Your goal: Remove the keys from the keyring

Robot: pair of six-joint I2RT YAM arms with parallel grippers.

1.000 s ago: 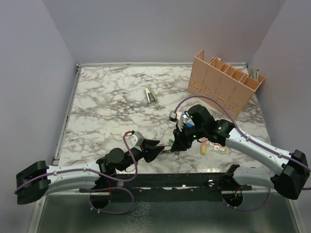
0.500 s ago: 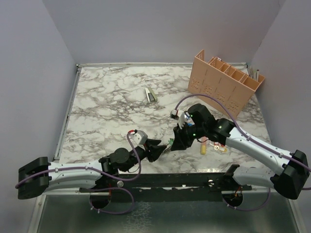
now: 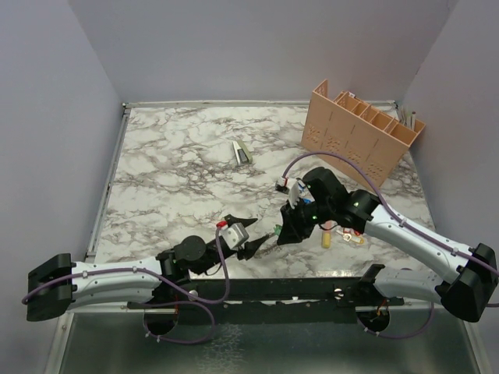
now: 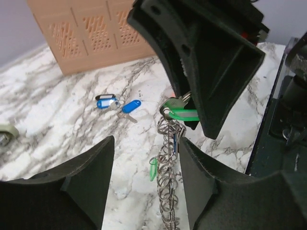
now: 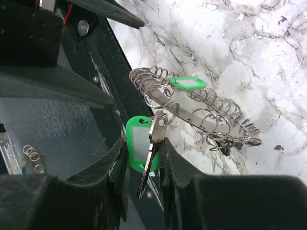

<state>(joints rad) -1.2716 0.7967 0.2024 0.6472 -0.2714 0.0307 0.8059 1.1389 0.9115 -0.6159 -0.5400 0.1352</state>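
Observation:
The keyring [image 5: 192,108] is a large ring of grey coiled metal, held up over the table's front edge. My right gripper [image 5: 144,158] is shut on a key [image 5: 152,143] with a green tag [image 5: 136,143] that hangs on the ring. A second green tag [image 5: 188,83] sits further along the ring. In the left wrist view the keyring [image 4: 170,191] shows edge-on between my left gripper's [image 4: 146,187] open fingers, closer to the right finger. Two blue-headed keys [image 4: 129,106] lie loose on the marble. In the top view both grippers, left [image 3: 245,235] and right [image 3: 284,232], meet at the ring.
A pink slotted box [image 3: 362,132] stands at the back right. A bunch with yellow and red tags [image 3: 327,238] lies right of my right gripper. A small metal piece [image 3: 242,152] lies mid-table. The black frame rail [image 3: 312,288] runs along the near edge.
My left gripper has turned almost on the spot, and its fingers now stand wider apart on either side of the ring. My right gripper has barely moved.

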